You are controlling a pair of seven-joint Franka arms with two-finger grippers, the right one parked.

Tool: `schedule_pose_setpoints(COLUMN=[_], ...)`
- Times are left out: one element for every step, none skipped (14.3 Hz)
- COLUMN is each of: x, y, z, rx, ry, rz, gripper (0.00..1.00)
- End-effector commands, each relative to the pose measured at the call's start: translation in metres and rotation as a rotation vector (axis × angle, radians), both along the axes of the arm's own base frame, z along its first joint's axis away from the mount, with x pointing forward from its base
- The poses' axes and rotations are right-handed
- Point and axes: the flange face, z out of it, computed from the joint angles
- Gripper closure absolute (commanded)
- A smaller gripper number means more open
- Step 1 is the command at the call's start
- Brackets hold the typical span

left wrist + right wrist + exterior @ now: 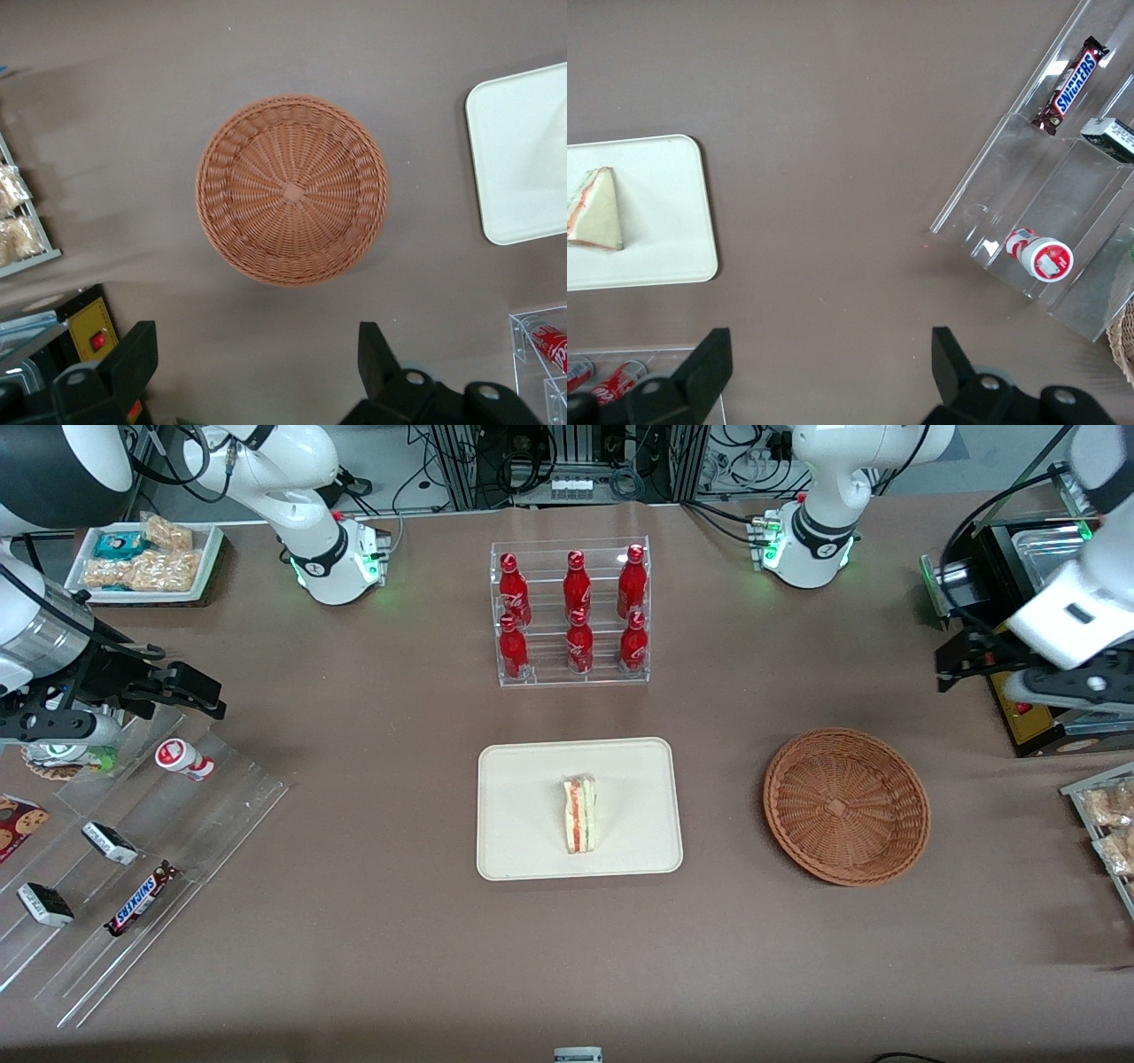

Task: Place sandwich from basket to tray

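Front view sandwich: small white bread wedge [580, 814] lay in the flat cream tray [523, 779], long edge pointing toward the camera.
Basket: round brown wicker basket [846, 806] held nothing.
Gripper: left gripper [257, 372] hung above the table near the basket, fingers spread wide.

We see a robotics lab dressed up as a small shop counter: two white arm bases [337, 558] are bolted to a brown-covered table [372, 921], with aluminium framing and loose cables [532, 460] along the table's edge farthest from the front camera. Shop goods are set out on it, among them a clear rack of red bottles [571, 615], a stepped acrylic shelf [151, 868] with a Snickers bar [140, 897], and snack packets [146, 558]. The gripper [257, 372], fingers spread apart, hangs over the table beside a wicker basket [292, 190] that holds nothing, while a sandwich [580, 813] lies on a cream tray [514, 815].
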Motion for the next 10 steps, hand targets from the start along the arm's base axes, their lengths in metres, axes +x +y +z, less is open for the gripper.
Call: schedule_pose_setpoints(x=[0.001, -0.001, -0.002, -0.001, 0.001, 0.001, 0.001, 0.001, 0.001, 0.001], y=[0.014, 0.01, 0.01, 0.01, 0.009, 0.008, 0.009, 0.009, 0.008, 0.008], z=[0.004, 0.002, 0.0, -0.002, -0.003, -0.004, -0.005, -0.006, -0.008, -0.008], rx=[-0.057, -0.08, -0.083, -0.082, -0.082, -0.074, -0.074, -0.073, -0.071, -0.072], ry=[0.027, 0.047, 0.061, 0.066, 0.066, 0.062, 0.065, 0.065, 0.069, 0.069], rz=[0.0, 0.009, 0.012, 0.012, 0.013, 0.01, 0.01, 0.011, 0.01, 0.01], gripper=[0.0, 0.0, 0.0, 0.0, 0.0, 0.0, 0.0, 0.0, 0.0, 0.0])
